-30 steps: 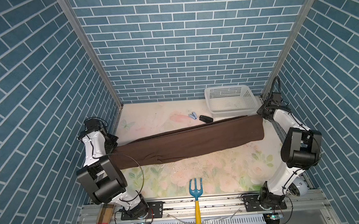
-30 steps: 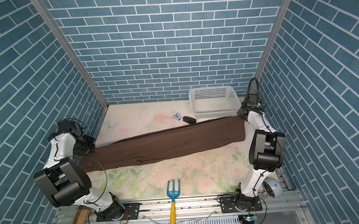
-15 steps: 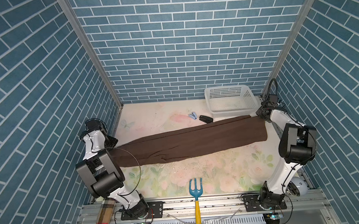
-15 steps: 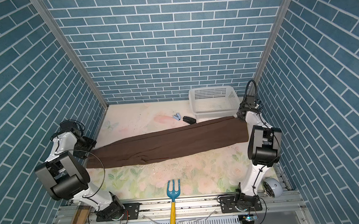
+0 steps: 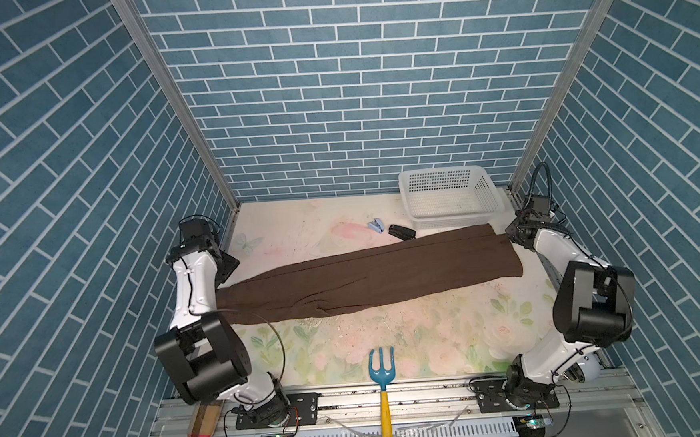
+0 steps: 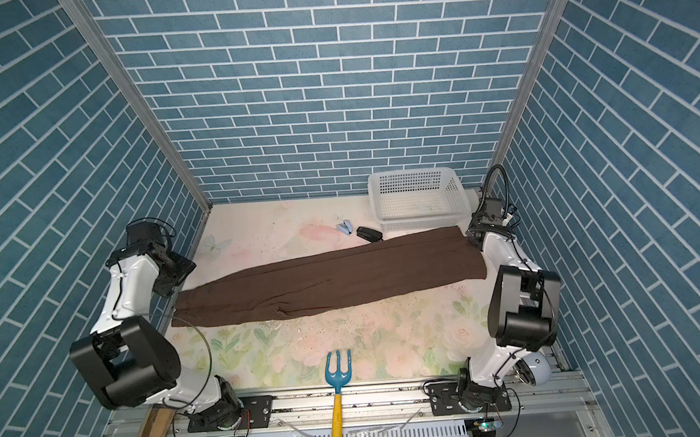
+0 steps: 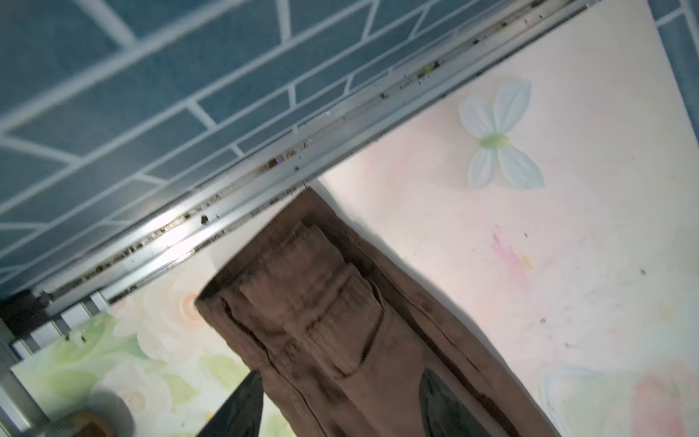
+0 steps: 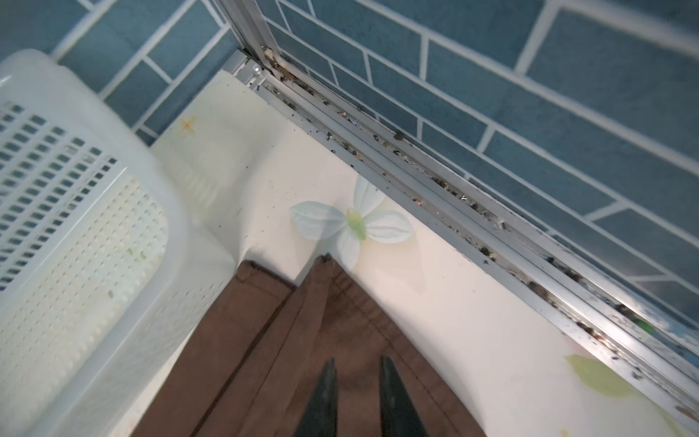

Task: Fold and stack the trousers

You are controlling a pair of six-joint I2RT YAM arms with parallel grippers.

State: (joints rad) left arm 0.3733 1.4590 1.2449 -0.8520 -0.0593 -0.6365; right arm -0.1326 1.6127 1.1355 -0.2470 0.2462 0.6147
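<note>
Trousers lie flat, stretched out long across the floral table, slanting from the left edge up to the white basket, hem corner just beside the basket wall. Left gripper jaws wide, fingers either side of the waist end. Right gripper jaws narrow, almost together, over the hem end. Blue garden fork near the front edge, well apart from the trousers
</note>
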